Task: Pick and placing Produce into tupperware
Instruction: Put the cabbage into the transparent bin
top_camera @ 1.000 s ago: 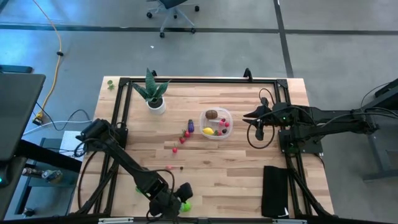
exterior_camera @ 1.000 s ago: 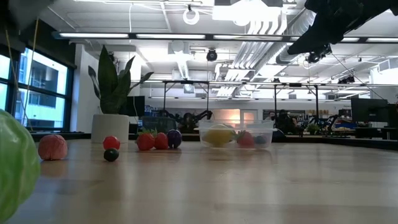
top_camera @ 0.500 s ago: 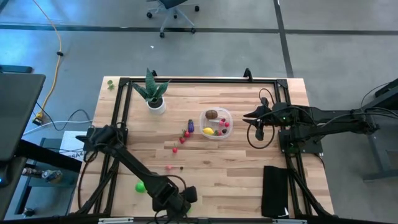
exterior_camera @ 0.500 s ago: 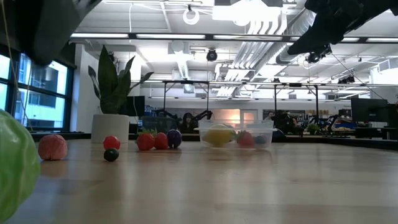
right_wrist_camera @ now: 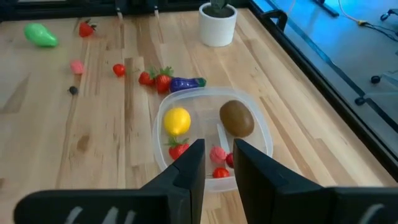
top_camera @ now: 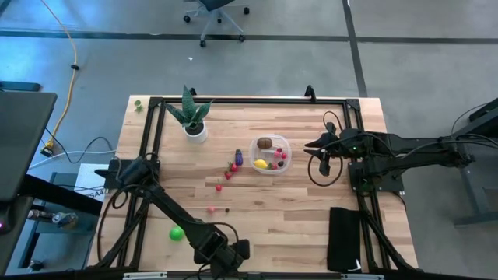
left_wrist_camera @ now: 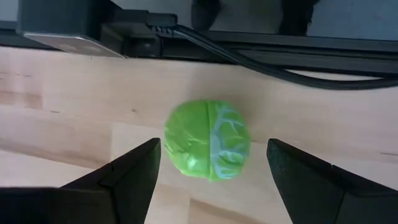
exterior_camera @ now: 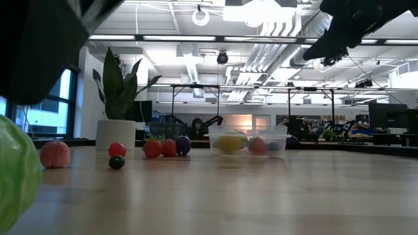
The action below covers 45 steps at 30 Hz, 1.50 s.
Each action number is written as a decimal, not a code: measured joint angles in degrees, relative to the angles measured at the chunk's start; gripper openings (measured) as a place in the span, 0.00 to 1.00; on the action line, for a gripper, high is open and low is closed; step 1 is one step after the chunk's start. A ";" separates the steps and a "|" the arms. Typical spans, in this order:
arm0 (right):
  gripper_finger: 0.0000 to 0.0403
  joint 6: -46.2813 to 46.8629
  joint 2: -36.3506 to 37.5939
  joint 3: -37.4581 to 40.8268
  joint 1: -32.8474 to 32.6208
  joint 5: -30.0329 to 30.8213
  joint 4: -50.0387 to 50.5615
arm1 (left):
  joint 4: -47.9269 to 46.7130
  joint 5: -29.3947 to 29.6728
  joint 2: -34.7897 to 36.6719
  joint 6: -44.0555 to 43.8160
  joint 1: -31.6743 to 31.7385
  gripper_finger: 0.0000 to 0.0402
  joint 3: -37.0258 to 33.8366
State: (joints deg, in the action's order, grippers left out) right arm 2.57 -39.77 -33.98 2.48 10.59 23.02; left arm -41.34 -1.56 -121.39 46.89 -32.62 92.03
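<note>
I have the left end effector (left_wrist_camera: 211, 180) at the near edge of the bench (top_camera: 296, 210), its fingers spread most of the way and holding nothing. The green cabbage-like ball (left_wrist_camera: 207, 140) sits on the wood ahead of them, not touched by either finger, and close to the black frame rail (left_wrist_camera: 298, 56) and a cable (left_wrist_camera: 261, 62).

The risk I see: the ball is round and hard-looking, so if I close with one finger arriving first, it likely rolls away toward the rail or off the near edge. Coming down too steeply could also squeeze it out from between the tips.

The tupperware (top_camera: 270, 154) stands well apart, across the bench, and already holds a yellow lemon (right_wrist_camera: 176, 120), a brown kiwi (right_wrist_camera: 237, 118) and small red pieces. The carry is long, so a weak pinch could drop the ball among the loose strawberries (top_camera: 232, 166) and berries lying between.

The right end effector (right_wrist_camera: 216, 168) hangs just beside the tub, fingers nearly together with nothing between them; a drop there could crowd it.
</note>
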 joint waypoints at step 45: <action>0.18 0.00 -0.02 0.00 0.00 -0.02 0.27 | 2.27 1.67 -3.71 -6.38 0.00 0.71 -0.04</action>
State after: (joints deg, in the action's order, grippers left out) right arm 2.57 -39.79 -33.98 2.48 10.57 23.29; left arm -39.07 0.12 -125.10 40.52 -32.62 91.98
